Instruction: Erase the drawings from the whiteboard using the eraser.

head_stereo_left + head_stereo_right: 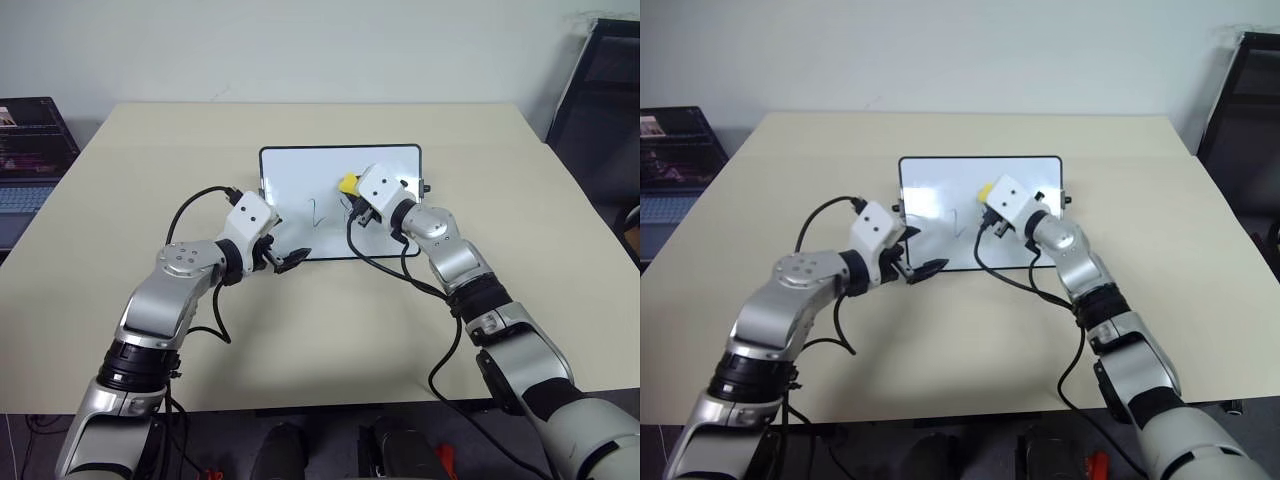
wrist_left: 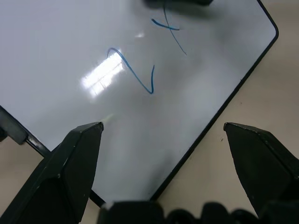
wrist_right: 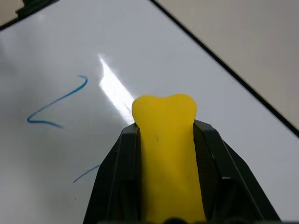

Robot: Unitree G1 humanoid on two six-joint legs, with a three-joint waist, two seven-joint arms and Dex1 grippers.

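Note:
The whiteboard stands propped up in the middle of the table. The drawings are thin blue strokes: a "2" near the board's centre and a crossing stroke beside it. My right gripper is shut on the yellow eraser. It holds the eraser in front of the board just above the crossing stroke, and I cannot tell whether the eraser touches the board. My left gripper stands open in front of the board's lower edge, left of centre, with nothing between its fingers.
The beige table has bare room on all sides of the board. A laptop stands off the table's left edge. A black chair stands at the far right. Black cables hang from both wrists.

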